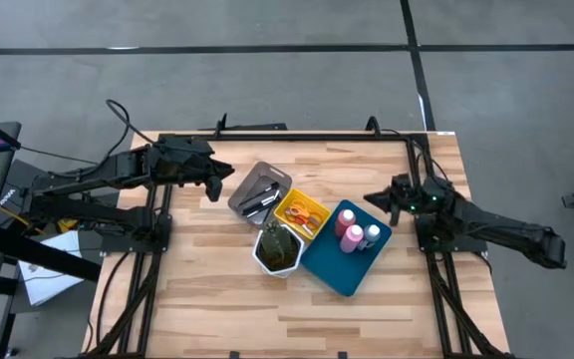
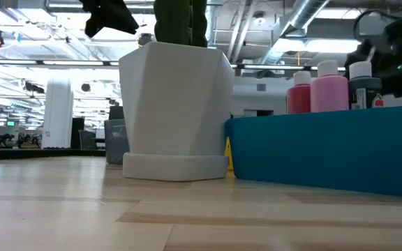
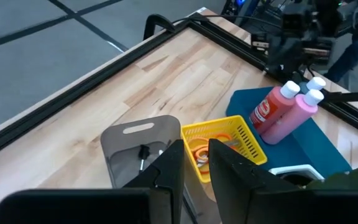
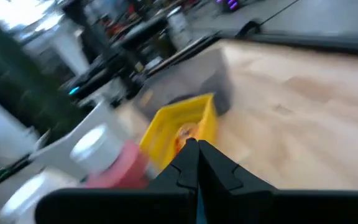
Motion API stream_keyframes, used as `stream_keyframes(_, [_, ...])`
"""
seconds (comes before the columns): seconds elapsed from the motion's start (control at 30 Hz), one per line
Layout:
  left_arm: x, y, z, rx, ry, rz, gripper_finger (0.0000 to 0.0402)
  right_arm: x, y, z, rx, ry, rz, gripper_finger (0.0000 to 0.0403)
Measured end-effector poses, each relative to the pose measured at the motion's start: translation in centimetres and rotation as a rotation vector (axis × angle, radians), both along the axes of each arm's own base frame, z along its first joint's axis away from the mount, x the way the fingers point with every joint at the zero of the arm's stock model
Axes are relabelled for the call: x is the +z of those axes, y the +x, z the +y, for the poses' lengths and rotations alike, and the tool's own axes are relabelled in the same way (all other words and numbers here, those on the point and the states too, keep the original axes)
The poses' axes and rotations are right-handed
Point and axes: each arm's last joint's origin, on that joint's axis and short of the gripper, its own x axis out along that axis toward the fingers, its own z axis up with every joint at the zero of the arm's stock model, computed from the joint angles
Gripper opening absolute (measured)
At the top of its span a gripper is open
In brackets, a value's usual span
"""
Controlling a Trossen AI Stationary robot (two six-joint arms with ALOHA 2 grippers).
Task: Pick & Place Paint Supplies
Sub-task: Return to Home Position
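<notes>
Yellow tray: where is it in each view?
High: yellow tray centre, between grey tray and blue tray.
Low: sliver between white pot and blue tray.
Left wrist: centre, past left end effector.
Right wrist: centre, past right end effector.
Landmark: pink bottles, in all four.

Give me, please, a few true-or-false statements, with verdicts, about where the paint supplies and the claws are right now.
1. The two pink bottles stand in the blue tray. True.
2. The dark brushes lie in the grey tray. True.
3. The orange-handled scissors lie in the grey tray. False: they lie in the yellow tray.
4. The right claw grips a bottle. False: it is shut and empty, beside the blue tray.
5. The left claw is open and empty. True.
</notes>
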Motion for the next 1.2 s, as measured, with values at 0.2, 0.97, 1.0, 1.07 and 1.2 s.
stream_keyframes(0.2, [0.0, 0.0, 0.1, 0.018, 0.004, 0.000, 0.0067, 1.1, -0.4, 1.4, 0.153, -0.044, -0.117, 0.0000])
stream_keyframes(0.97, [0.0, -0.1, 0.3, 0.106, -0.036, -0.031, 0.0067, 1.9, -1.1, 3.6, 0.258, -0.082, -0.030, 0.0000])
stream_keyframes(1.0, [0.0, -0.1, 0.3, 0.106, -0.036, -0.031, 0.0067, 2.1, -1.1, 3.6, 0.252, -0.092, -0.047, 0.0000])
stream_keyframes(1.07, [0.0, -0.1, 0.3, 0.106, -0.036, -0.031, 0.0067, 2.6, -1.0, 3.7, 0.239, -0.129, -0.098, 0.0000])
stream_keyframes(1.2, [0.0, -0.1, 0.3, 0.106, -0.037, -0.030, 0.0067, 2.7, -1.0, 3.8, 0.219, -0.155, -0.105, 0.0000])
